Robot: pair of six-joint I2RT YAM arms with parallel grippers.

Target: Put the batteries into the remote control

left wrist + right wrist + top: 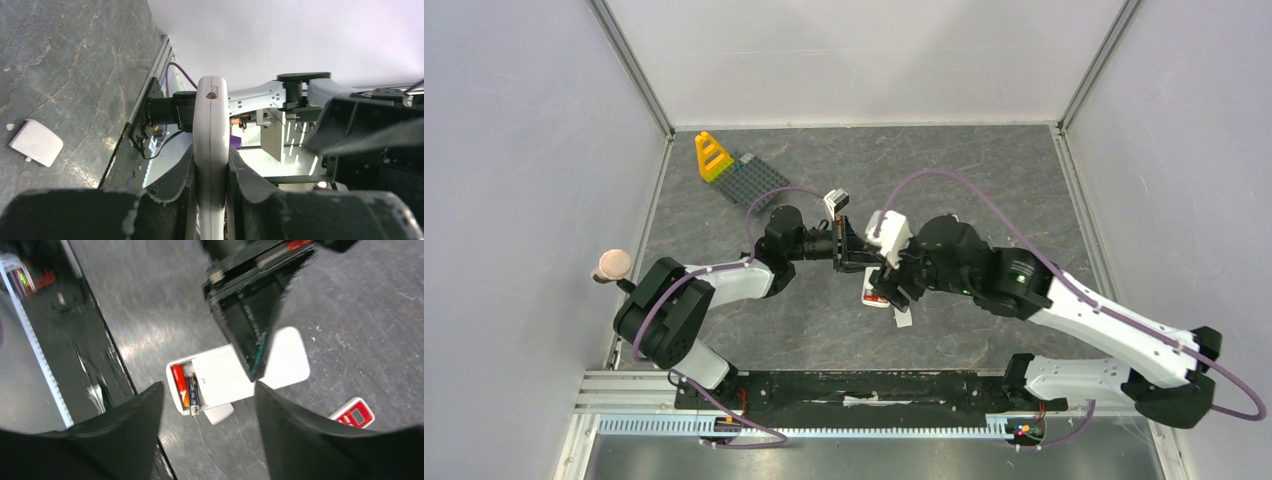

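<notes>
Two batteries [180, 385], one red-orange, one dark, lie side by side inside the opened remote [235, 375], directly under the right gripper [207, 390], which is spread wide and empty, likely poised to press them home; the left gripper [211, 155] pinches the remote edge-on to steady it. Whether both sit fully is unclear; any other batteries are out of sight.

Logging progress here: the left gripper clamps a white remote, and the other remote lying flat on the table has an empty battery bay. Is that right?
Not quite. The left gripper does clamp a white remote, but no other remote lies on the table: the right wrist view shows a red-orange battery and a dark battery in the held remote's bay.
</notes>
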